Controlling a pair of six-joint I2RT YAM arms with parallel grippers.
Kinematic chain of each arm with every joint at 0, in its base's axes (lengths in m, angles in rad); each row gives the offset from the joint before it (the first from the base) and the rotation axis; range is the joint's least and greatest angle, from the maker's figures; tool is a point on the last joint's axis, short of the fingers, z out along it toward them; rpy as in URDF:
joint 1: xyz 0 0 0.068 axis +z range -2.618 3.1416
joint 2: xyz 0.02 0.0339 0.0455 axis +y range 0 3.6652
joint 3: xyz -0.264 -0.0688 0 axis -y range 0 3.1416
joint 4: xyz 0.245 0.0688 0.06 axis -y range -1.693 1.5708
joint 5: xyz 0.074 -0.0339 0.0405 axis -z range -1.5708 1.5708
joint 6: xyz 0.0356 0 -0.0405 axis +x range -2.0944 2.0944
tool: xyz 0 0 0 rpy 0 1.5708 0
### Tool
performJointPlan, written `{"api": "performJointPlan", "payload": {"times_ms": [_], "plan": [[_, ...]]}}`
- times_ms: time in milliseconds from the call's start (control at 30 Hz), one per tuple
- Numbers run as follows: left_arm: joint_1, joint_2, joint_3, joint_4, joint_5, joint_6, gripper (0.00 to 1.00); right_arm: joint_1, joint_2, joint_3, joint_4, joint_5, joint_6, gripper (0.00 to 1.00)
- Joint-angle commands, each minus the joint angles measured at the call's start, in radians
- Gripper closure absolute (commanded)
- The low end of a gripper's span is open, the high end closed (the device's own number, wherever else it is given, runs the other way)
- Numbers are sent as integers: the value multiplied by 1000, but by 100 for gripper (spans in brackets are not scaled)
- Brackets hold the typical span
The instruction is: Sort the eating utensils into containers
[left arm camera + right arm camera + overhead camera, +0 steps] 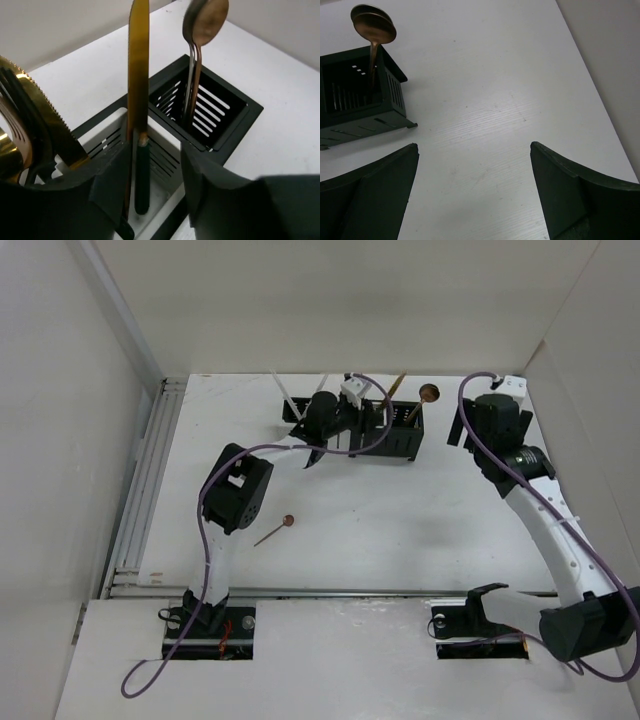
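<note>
- Nearest the arm bases, a slim spoon with a round copper bowl (276,531) lies loose on the white counter (400,510). It sits left of centre in the overhead view, just beside the left arm's elbow and well apart from the caddies.
- The right claw (474,147) hangs released over bare counter at the upper right of the overhead view. Its dark fingers (375,192) are spread wide with nothing between them.
- The left claw (155,152) is at the row of small square slotted caddies (385,432), upper centre of the overhead view. Its jaws stand apart, released, on either side of a gold knife with a dark green handle (138,75).
- That knife stands upright, handle down, in a white slotted caddy (165,165) at the lower middle of the left wrist view. It sits close against the finger on the left of the frame; whether they touch I cannot tell.
- At the left edge of that view, a gold serrated blade (37,97) leans in a neighbouring compartment, only partly seen.
- Beyond the knife, a black slotted caddy (240,112) holds two upright spoons, stems side by side, with a copper spoon bowl (206,22) at the upper right of the frame.
- The right wrist view shows a black caddy at its upper left with a copper spoon standing in it.
- Farthest off, a thin white stick (284,390) slants up from the left end of the row.
</note>
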Motion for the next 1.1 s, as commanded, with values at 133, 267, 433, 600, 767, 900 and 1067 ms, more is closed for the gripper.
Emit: {"api": "performJointPlan", "payload": {"times_ms": [133,267,433,600,767,900,1067], "plan": [[-10,-117,10,-74,-51,53,34,-15,-58,-3,12,-6,-50,3],[12,-195,113,-276,-95,109,32,-15,-113,-59,62,-43,-59,3],[35,-317,201,-566,-100,255,32,-15,-183,-143,116,-99,-59,3],[45,-508,-6,-1004,-46,594,29,4,-221,-194,147,-137,-35,3],[78,-676,-278,-1433,-188,842,9,50,-255,-263,156,-137,28,3],[110,-759,-504,-1453,-247,853,0,95,-290,-306,177,-126,57,3],[110,-786,-635,-1330,-319,811,4,136,-322,-315,141,-103,96,3]]}}
